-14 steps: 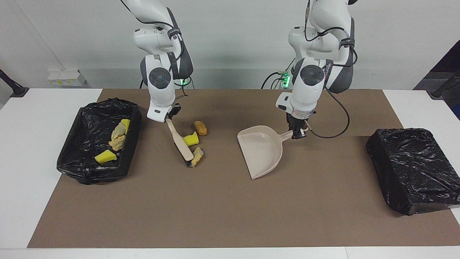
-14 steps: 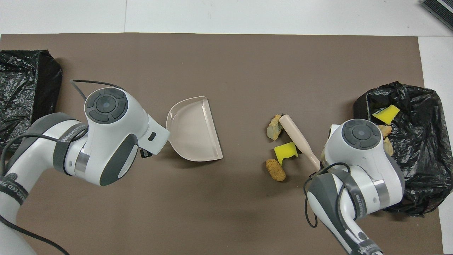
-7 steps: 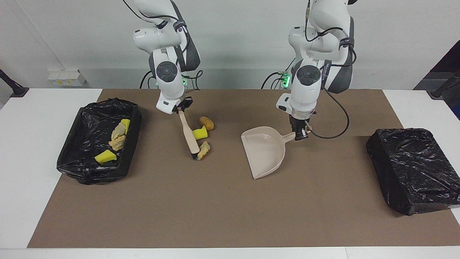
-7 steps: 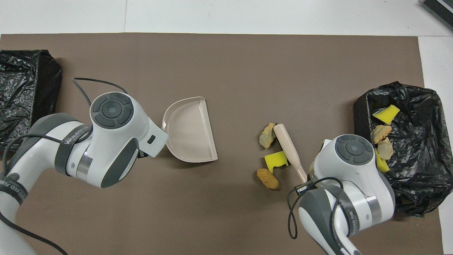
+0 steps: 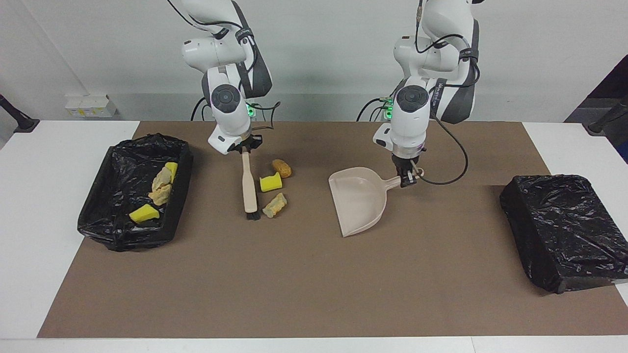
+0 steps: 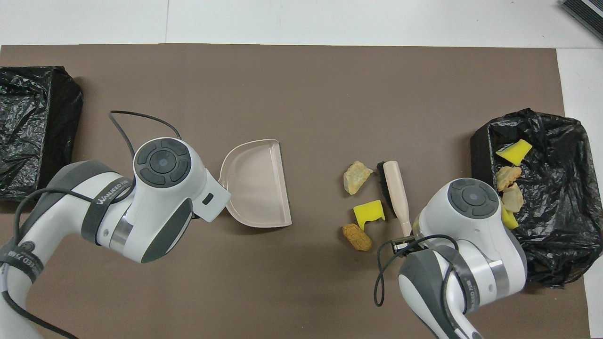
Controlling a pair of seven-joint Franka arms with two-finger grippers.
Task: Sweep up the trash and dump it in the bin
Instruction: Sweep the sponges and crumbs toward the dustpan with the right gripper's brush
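Three pieces of trash lie on the brown mat: a yellow sponge (image 5: 270,182) (image 6: 369,212), a tan-orange lump (image 5: 281,167) (image 6: 356,237) and a pale lump (image 5: 274,205) (image 6: 356,170). My right gripper (image 5: 245,148) (image 6: 404,245) is shut on the handle of a beige brush (image 5: 248,184) (image 6: 395,193), whose bristle end is down at the mat just on the bin's side of the pieces. My left gripper (image 5: 406,180) is shut on the handle of the beige dustpan (image 5: 358,203) (image 6: 256,186), whose open mouth faces the trash. The black-lined bin (image 5: 98,215) (image 6: 478,146) holds several more pieces.
A closed box wrapped in black plastic (image 5: 564,230) (image 6: 33,127) sits at the left arm's end of the mat. A stretch of bare mat separates the dustpan's mouth from the trash. White table borders the mat at both ends.
The right gripper swung the brush from a slant to nearly straight, nudging the three pieces a little toward the dustpan. The left gripper drew the dustpan slightly nearer to the robots.
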